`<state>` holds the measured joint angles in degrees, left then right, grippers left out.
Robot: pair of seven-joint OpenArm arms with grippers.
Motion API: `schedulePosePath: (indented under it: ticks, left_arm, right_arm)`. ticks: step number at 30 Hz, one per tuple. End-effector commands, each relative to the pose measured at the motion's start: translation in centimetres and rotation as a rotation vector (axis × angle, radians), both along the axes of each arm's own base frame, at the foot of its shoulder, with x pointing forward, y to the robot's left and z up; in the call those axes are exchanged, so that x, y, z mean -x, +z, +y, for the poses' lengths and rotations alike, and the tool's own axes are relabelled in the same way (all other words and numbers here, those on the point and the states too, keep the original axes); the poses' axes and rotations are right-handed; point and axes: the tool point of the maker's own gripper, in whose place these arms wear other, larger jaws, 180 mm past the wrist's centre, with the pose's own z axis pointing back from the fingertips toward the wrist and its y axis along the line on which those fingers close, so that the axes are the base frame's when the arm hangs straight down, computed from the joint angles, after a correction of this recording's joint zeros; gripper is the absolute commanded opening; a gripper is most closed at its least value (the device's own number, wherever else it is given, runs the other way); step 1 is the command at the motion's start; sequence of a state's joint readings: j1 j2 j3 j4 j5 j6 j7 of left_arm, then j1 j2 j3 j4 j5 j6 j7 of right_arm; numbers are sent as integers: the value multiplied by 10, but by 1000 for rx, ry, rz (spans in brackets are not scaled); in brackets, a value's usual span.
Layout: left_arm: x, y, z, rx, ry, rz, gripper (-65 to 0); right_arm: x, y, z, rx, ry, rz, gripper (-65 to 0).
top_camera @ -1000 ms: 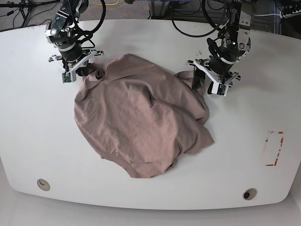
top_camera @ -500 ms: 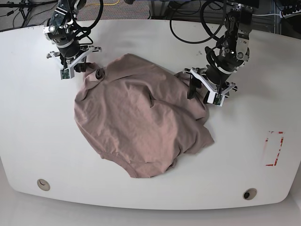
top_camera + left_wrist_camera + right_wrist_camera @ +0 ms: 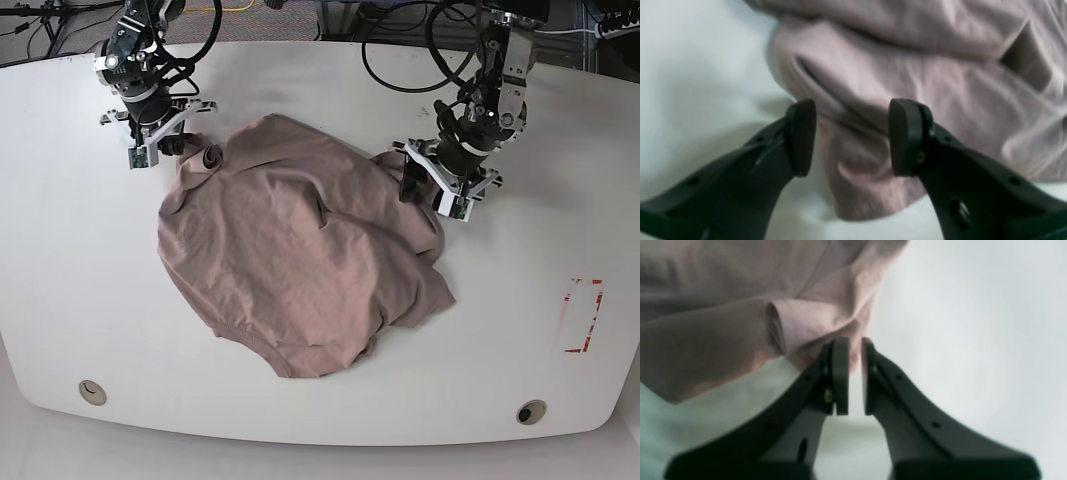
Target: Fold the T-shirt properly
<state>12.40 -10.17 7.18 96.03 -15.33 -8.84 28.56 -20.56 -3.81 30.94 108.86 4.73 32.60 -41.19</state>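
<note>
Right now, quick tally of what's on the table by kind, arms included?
T-shirt: 1, mauve, crumpled
End effectors: 2, left end effector open over the cloth edge, right end effector nearly shut at the shirt's edge
Red-outlined marking: 1
Round table holes: 2
Total: 6

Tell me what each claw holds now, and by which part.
The right claw hovers nearly shut over a cloth edge, holding nothing. The left claw stands open over a fold, holding nothing.
</note>
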Motion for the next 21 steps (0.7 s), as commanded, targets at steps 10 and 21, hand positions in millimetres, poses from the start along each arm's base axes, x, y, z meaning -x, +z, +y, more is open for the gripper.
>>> schedulePosePath:
  ticks: [10,21]
  left_arm:
    - [-6,4,-25,20,-54,-11,-318]
    - [-4,1,-35,61,-37,5,-319]
  right_arm:
    - [-10,13,1,-1,6,-55,-592]
    - [-4,9,-1,7,12,-34,-594]
